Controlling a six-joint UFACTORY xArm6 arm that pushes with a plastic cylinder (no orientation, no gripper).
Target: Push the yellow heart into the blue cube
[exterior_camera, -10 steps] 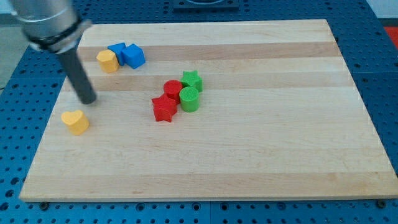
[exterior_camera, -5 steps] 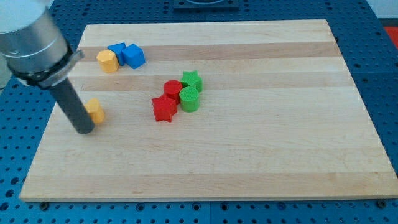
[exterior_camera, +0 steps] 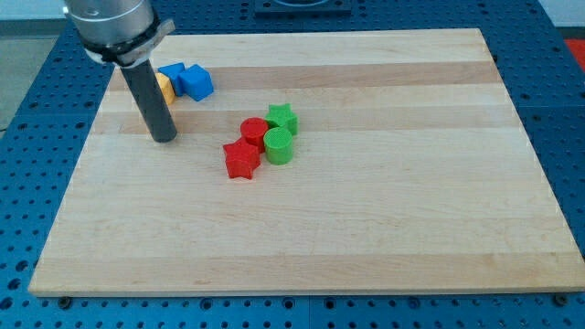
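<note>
Wooden board (exterior_camera: 366, 228) — my tip (exterior_camera: 164, 137) below blue cube (exterior_camera: 196, 82); yellow block (exterior_camera: 164, 89) mostly hidden behind rod.

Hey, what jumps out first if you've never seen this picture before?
The thick dark rod at the view's upper left, my tip planted on the wooden board. Behind it sit two blue blocks and a partly hidden yellow block. Mid-board is a tight cluster: red star, red cylinder, green star, green cylinder.

arm: grey metallic cylindrical housing | rod: straight, dark, matte | my tip (exterior_camera: 164, 138): blunt, dark
</note>
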